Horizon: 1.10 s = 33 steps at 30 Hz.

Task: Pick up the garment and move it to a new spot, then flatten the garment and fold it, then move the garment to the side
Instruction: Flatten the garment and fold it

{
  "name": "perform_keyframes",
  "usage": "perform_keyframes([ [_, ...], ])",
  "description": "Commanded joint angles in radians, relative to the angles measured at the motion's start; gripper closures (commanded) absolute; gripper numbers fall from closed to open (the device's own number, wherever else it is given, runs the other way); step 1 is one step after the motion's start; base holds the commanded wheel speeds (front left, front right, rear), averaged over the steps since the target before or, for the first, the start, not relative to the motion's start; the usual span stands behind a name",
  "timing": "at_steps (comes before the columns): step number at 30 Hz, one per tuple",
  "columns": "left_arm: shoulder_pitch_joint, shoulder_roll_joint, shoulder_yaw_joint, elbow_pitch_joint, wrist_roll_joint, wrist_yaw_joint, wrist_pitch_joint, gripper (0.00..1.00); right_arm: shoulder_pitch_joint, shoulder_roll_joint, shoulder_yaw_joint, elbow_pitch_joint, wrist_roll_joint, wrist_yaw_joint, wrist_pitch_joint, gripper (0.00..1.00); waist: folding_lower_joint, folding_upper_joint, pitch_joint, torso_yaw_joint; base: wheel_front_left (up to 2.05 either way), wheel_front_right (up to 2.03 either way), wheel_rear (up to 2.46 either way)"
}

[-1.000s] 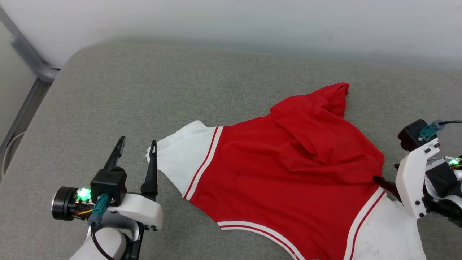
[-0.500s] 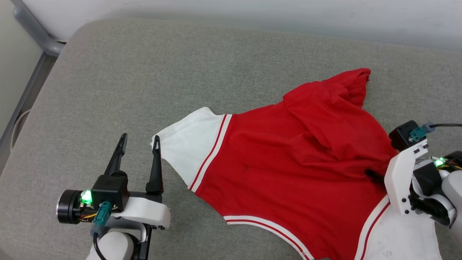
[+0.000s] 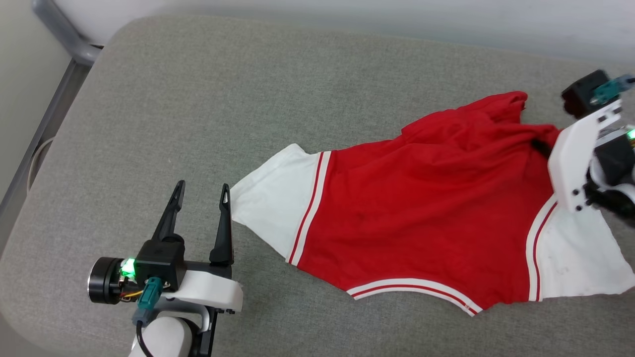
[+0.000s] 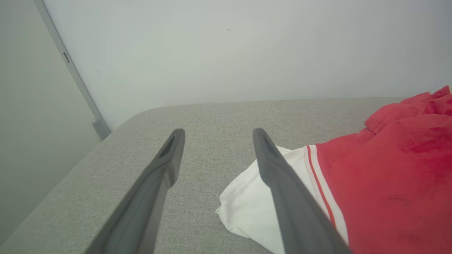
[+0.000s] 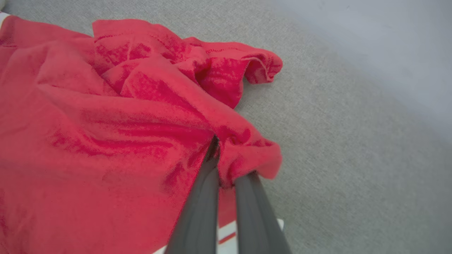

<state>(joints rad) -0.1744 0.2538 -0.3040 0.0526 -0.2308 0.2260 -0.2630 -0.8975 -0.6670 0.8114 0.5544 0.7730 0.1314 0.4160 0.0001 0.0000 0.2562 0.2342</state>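
Pinches a lifted red fold of the garment [image 3: 412,208], sprawled over the right of the grey cushion [image 3: 198,99], between the fingers of the right gripper [image 3: 539,146] and holds the left gripper [image 3: 202,186] spread wide just beside the white sleeve [image 3: 273,208].

**Red, white and grey**

The red jersey garment [image 3: 421,198] has white short sleeves, each bordered by red-and-white stripes. The same striping trims its neck edge. The woven fabric cushion [image 3: 223,114] beneath is mottled grey. The left gripper [image 3: 203,184] shows black fingers, a white mount and a green light; the right gripper [image 3: 539,147] matches. The smooth wall [image 4: 226,53] is pale grey.
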Motion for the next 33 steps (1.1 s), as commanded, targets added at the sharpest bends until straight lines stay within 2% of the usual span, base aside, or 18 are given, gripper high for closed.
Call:
perform_keyframes([
  [1, -0.011, -0.01, 0.009, 0.003, 0.011, -0.01, -0.002, 0.0, -0.01, 0.027, 0.022, 0.031, -0.003, -0.001, 0.01, 1.0, -0.0001, 0.0, 0.01, 0.009, 0.0, 0.0, 0.0],
  [8, -0.01, -0.045, 0.048, 0.024, 0.042, -0.041, -0.002, 0.0, 0.014, 0.121, 0.09, 0.201, 0.028, -0.001, 0.012, 1.0, -0.0001, 0.0, 0.022, 0.009, 0.0, 0.0, 0.0],
  [9, -0.009, -0.05, 0.053, 0.028, 0.046, -0.047, -0.002, 0.0, 0.021, 0.128, 0.098, 0.215, 0.032, -0.001, -0.001, 0.9, -0.0001, 0.0, 0.021, 0.007, 0.0, 0.0, 0.0],
  [10, -0.006, -0.053, 0.06, 0.03, 0.049, -0.05, -0.002, 0.0, 0.026, 0.132, 0.101, 0.225, 0.04, -0.001, -0.021, 0.1, -0.0001, 0.0, 0.018, 0.003, 0.0, 0.0, 0.0],
  [11, -0.002, -0.056, 0.066, 0.033, 0.053, -0.053, -0.002, 0.0, 0.027, 0.132, 0.1, 0.232, 0.044, -0.001, -0.049, 0.0, -0.0001, 0.0, 0.014, -0.002, 0.0, 0.0, 0.0],
  [18, 0.034, -0.062, 0.113, 0.037, 0.077, -0.067, -0.002, 0.0, 0.054, 0.06, 0.1, 0.177, 0.052, -0.001, -0.281, 0.0, -0.0001, 0.0, -0.037, -0.044, 0.0, 0.0, 0.0],
  [24, 0.068, -0.068, 0.142, 0.025, 0.095, -0.076, -0.002, 0.0, 0.108, -0.058, 0.066, 0.047, 0.079, -0.001, -0.35, 0.0, -0.0001, 0.0, -0.072, -0.077, 0.0, 0.0, 0.0],
  [28, 0.087, -0.071, 0.154, 0.018, 0.104, -0.085, -0.002, 0.0, 0.14, -0.157, 0.036, -0.069, 0.097, -0.001, -0.283, 0.0, -0.0001, 0.0, -0.085, -0.093, 0.0, 0.0, 0.0],
  [33, 0.097, -0.076, 0.165, 0.014, 0.113, -0.097, -0.002, 0.0, 0.181, -0.252, 0.01, -0.206, 0.188, -0.001, -0.033, 0.0, -0.0001, 0.0, -0.088, -0.103, 0.0, 0.0, 0.0],
])
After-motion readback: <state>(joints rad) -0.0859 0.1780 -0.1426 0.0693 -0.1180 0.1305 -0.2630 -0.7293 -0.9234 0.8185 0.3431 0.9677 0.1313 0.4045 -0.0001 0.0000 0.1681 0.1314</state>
